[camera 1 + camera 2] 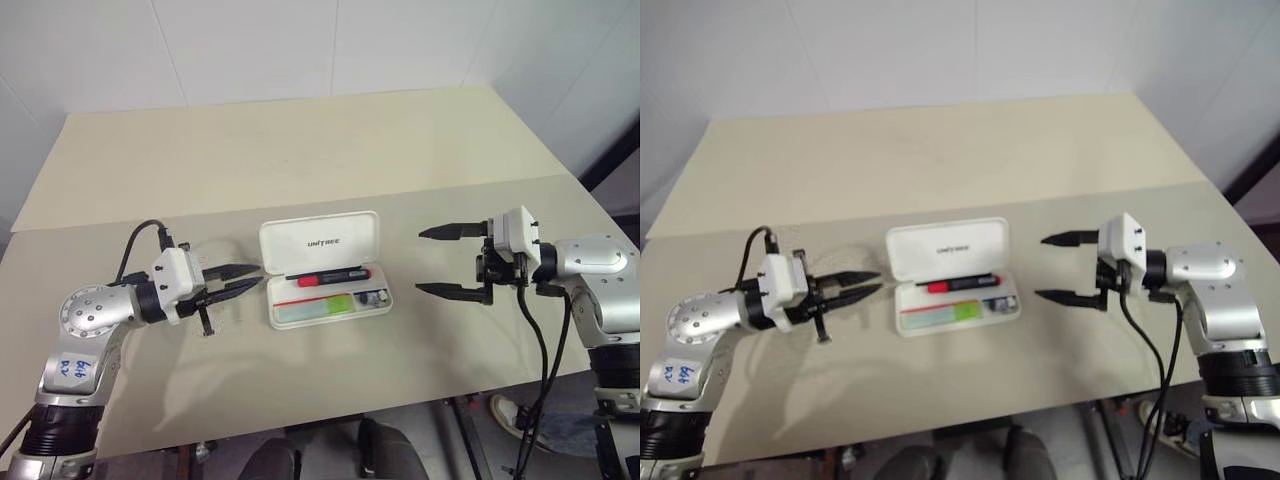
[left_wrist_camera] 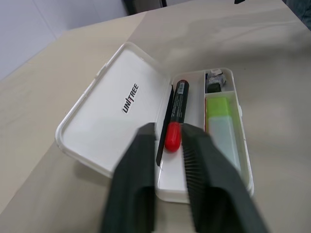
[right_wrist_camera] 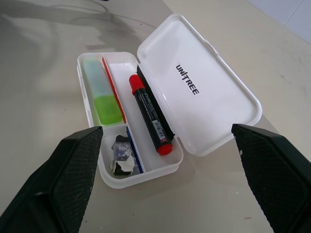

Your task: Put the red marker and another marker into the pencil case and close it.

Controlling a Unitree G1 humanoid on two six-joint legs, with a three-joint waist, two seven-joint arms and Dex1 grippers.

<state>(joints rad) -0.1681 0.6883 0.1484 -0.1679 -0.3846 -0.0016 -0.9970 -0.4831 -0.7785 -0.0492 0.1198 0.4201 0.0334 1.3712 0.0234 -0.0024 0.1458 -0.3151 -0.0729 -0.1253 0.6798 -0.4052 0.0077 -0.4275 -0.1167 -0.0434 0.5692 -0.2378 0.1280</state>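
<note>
Trouble from here is all in the closing, as I judge it. The pencil case (image 1: 322, 268) lies open on the table (image 1: 300, 150) between my two pincers, its lid tipped back away from me with the UNITREE lettering facing up. The red marker (image 3: 149, 113) lies in the tray's back compartment, along the hinge side, and the thin black marker (image 3: 103, 93) lies in the same compartment beside it, so both are in and only the lid is left.

My left pincer (image 1: 240, 280) has its fingers pinched together on nothing, tips just off the case's left end. My right pincer (image 1: 445, 260) stands wide open and empty, well apart from the case's right end.

What could spoil it:
- The case is light and loose on a smooth top (nothing pins it), so a push on the lid from one side could slide or spin the whole thing instead of folding the hinge.
- The red marker's red cap lies close to the hinge line; if it rides up, the lid may stop short of latching.
- A sweep that comes in too low could catch the tray wall and tip the markers out.
- Pressing only one corner may leave the far end unlatched.
</note>
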